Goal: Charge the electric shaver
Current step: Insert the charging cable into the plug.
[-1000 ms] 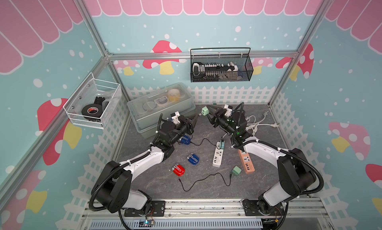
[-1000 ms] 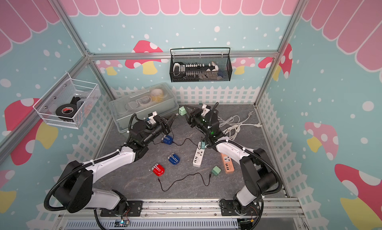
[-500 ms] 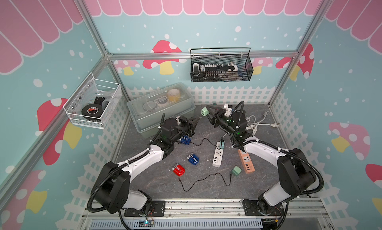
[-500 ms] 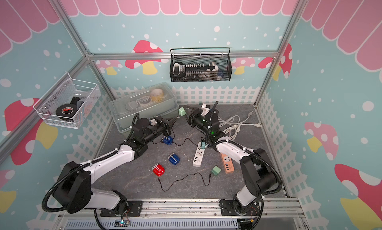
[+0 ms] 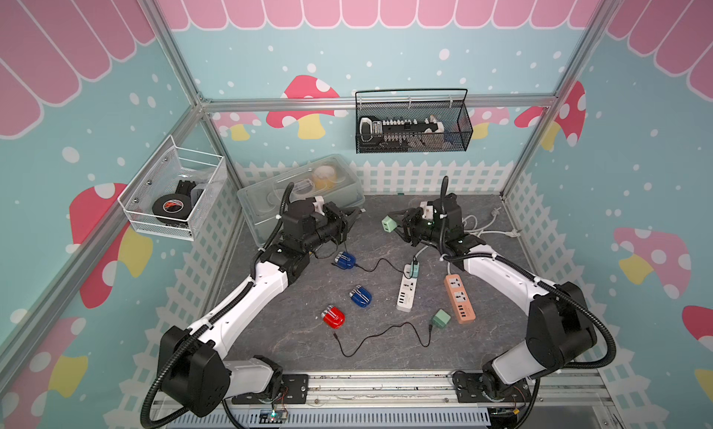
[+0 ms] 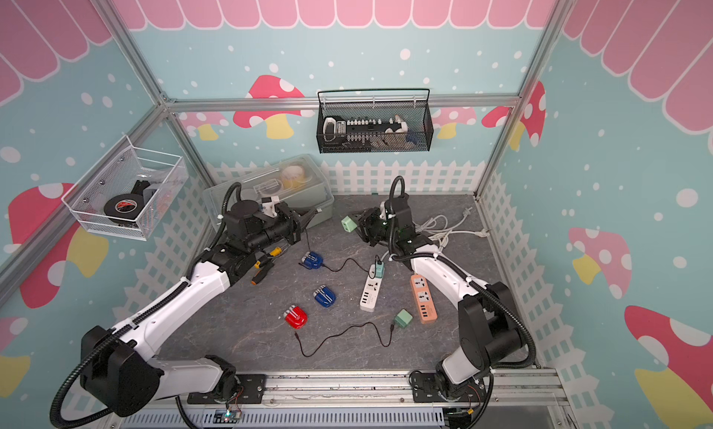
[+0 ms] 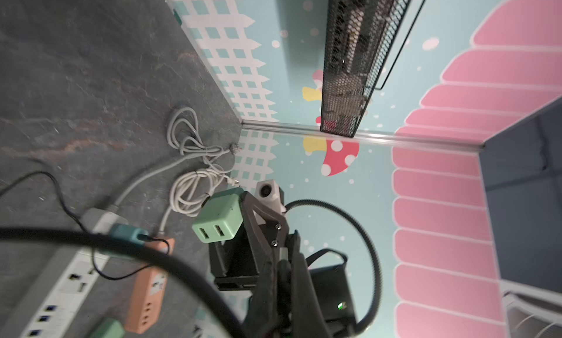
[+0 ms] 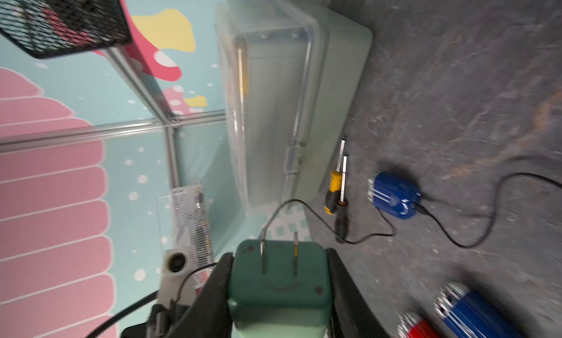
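The right gripper (image 5: pixel 392 222) hangs above the far middle of the table (image 5: pixel 301 342). Its jaws are clamped on the sides of a pale green charger (image 6: pixel 348 224). The charger's two USB sockets face left, and its two metal prongs show in the right wrist view.

The left gripper (image 5: pixel 354 214) faces it from the left, also off the table. Its jaws are closed on the end of a thin cable (image 8: pixel 362 238). In the left wrist view a small metal plug tip shows between them, near the sockets but apart from them. The cable drops to the table beside the far blue shaver (image 5: pixel 344 260); where its other end goes I cannot tell.

That shaver lies left of centre. A black lead (image 8: pixel 470 246) is plugged into it and runs right to a teal plug (image 5: pixel 413 270) seated in the white power strip (image 5: pixel 407 296). A second blue shaver (image 5: pixel 360 296) lies nearer, and a red shaver (image 5: pixel 333 317) nearer still. The free end of a loose cable (image 5: pixel 386 331) lies just beside the red one. Its other end meets a second green charger (image 5: pixel 441 318), which lies on the table near the orange power strip (image 5: pixel 459 297).

Two screwdrivers (image 6: pixel 264 267) lie by the clear storage box (image 5: pixel 270 199) at the far left.
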Available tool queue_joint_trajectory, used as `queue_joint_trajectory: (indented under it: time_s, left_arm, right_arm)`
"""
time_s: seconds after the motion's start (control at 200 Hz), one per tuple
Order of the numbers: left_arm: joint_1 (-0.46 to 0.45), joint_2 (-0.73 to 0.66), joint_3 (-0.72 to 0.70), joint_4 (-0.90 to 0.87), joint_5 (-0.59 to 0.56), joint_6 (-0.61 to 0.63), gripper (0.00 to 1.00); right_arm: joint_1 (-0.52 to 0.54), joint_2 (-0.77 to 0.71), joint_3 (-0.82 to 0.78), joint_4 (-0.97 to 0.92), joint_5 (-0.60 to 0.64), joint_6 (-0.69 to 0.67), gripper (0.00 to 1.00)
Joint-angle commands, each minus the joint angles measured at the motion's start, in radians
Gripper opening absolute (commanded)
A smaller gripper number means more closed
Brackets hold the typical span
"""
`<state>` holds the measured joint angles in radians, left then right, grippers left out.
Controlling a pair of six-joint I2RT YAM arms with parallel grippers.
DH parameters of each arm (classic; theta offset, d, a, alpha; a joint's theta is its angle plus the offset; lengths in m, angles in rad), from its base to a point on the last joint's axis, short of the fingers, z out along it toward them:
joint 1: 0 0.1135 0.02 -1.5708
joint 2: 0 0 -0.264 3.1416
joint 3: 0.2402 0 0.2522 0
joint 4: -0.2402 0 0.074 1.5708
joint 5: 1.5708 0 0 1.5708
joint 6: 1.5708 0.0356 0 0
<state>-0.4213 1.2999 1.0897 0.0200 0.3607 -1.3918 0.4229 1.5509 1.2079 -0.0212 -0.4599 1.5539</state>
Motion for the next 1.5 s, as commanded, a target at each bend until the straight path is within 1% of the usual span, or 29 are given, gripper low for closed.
queue_joint_trajectory:
  time_s: [0.0,0.06,0.135,0.185,0.23,0.275,0.29,0.3,0.375,0.43,0.54,0.675,0.7,0.745,0.931,0.996,1.166,1.356,1.496]
  left_arm:
    - [-0.015,-0.016,-0.002,-0.168,0.014,0.418,0.0]
    - [-0.032,-0.036,-0.03,-0.178,-0.013,0.555,0.0]
    - [-0.07,-0.078,-0.075,-0.178,-0.087,0.72,0.0]
    - [-0.093,-0.109,-0.118,-0.158,-0.124,0.805,0.0]
    - [-0.105,-0.137,-0.166,-0.108,-0.127,0.857,0.0]
    - [-0.117,-0.164,-0.23,-0.022,-0.127,0.89,0.0]
    - [-0.122,-0.174,-0.253,0.003,-0.133,0.9,0.0]
    - [-0.126,-0.18,-0.268,0.02,-0.137,0.906,0.0]
    - [-0.162,-0.224,-0.364,0.126,-0.17,0.965,0.0]
    - [-0.197,-0.252,-0.414,0.156,-0.206,1.022,0.0]
    - [-0.253,-0.284,-0.487,0.206,-0.224,1.111,0.0]
    - [-0.308,-0.285,-0.536,0.256,-0.233,1.162,0.0]
    - [-0.318,-0.281,-0.538,0.261,-0.237,1.174,0.0]
    - [-0.335,-0.27,-0.544,0.27,-0.246,1.191,0.0]
    - [-0.389,-0.221,-0.532,0.309,-0.275,1.24,0.0]
    - [-0.405,-0.203,-0.52,0.307,-0.292,1.257,0.0]
    - [-0.413,-0.159,-0.503,0.312,-0.306,1.289,0.0]
    - [-0.43,-0.118,-0.458,0.306,-0.305,1.321,0.0]
    - [-0.45,-0.099,-0.433,0.314,-0.309,1.313,0.0]
  right_arm:
    - [-0.016,0.01,0.15,-0.536,-0.118,-0.191,0.02]
    - [-0.017,0.038,0.197,-0.673,-0.171,-0.233,0.02]
    - [-0.017,0.067,0.234,-0.792,-0.247,-0.273,0.03]
    - [-0.018,0.084,0.258,-0.874,-0.282,-0.307,0.03]
    - [-0.018,0.103,0.277,-0.952,-0.299,-0.346,0.04]
    - [-0.018,0.118,0.288,-1.022,-0.31,-0.376,0.04]
    - [-0.018,0.123,0.293,-1.043,-0.315,-0.377,0.04]
    - [-0.018,0.131,0.295,-1.066,-0.32,-0.406,0.04]
    - [-0.018,0.16,0.295,-1.155,-0.351,-0.435,0.03]
    - [-0.018,0.179,0.29,-1.192,-0.379,-0.437,0.03]
    - [-0.018,0.238,0.324,-1.267,-0.401,-0.444,0.04]
    - [-0.018,0.34,0.422,-1.397,-0.408,-0.501,0.04]
    - [-0.018,0.393,0.452,-1.435,-0.4,-0.519,0.03]
    - [-0.018,0.429,0.493,-1.473,-0.393,-0.539,0.02]
    - [-0.014,0.495,0.557,-1.518,-0.383,-0.519,0.02]
    - [-0.015,0.504,0.573,-1.519,-0.373,-0.506,0.02]
    - [-0.015,0.509,0.595,-1.517,-0.35,-0.471,0.02]
    - [-0.015,0.51,0.614,-1.518,-0.326,-0.443,0.02]
    - [-0.015,0.501,0.632,-1.517,-0.297,-0.41,0.02]
